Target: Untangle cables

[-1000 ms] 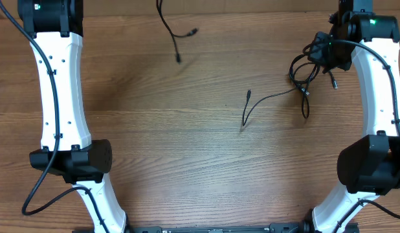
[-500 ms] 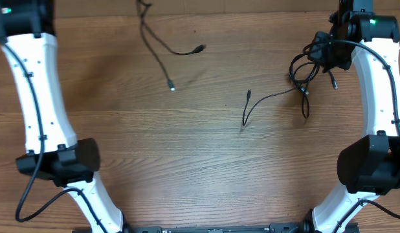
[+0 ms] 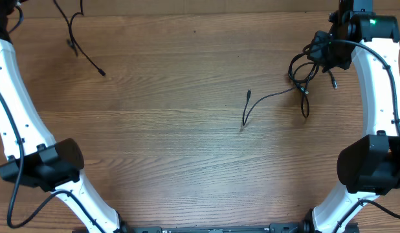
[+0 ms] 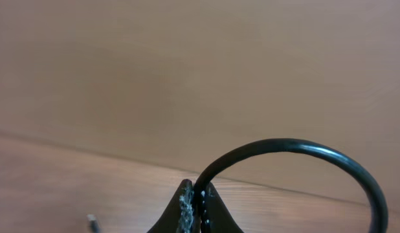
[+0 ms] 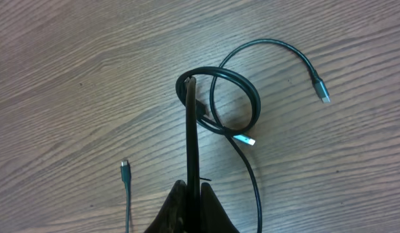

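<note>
here left tool [image 4: 195, 194] and right tool [image 5: 190, 84] pinch cables [image 5: 255, 107].

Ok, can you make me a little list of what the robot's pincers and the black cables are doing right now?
Left pincer: shut on a single cable, at the far-left corner
Right pincer: shut on the cable bundle, at the far-right side
Trailing cable: runs from the bundle toward the middle of the table
Untangled so far: one cable apart, the rest looped together
</note>
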You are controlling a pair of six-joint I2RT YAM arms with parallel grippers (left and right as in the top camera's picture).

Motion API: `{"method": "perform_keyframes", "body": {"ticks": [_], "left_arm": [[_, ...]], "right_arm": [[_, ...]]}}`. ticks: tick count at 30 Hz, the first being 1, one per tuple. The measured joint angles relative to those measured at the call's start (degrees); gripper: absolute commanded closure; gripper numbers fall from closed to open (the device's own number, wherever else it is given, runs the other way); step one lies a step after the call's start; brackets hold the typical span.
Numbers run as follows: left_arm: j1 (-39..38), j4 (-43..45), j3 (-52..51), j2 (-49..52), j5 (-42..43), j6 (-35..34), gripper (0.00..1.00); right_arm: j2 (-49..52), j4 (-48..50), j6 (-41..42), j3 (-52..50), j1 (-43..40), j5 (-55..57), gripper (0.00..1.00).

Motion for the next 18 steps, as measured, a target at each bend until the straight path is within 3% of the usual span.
{"method": "perform_keyframes", "body": {"ticks": [5,18], "left_arm": [[0.33,0.04,0.0,5.27,-12.68,0.59,0.96],[8.63,3.8,0.0,18.51,-31.19,0.81,0.96]], "right_arm": [[0.0,0.04,0.0,0.0,0.0,-0.28,0.96],[0.0,0.02,-0.02,0.0,0.02,-0.63,0.96]]}}
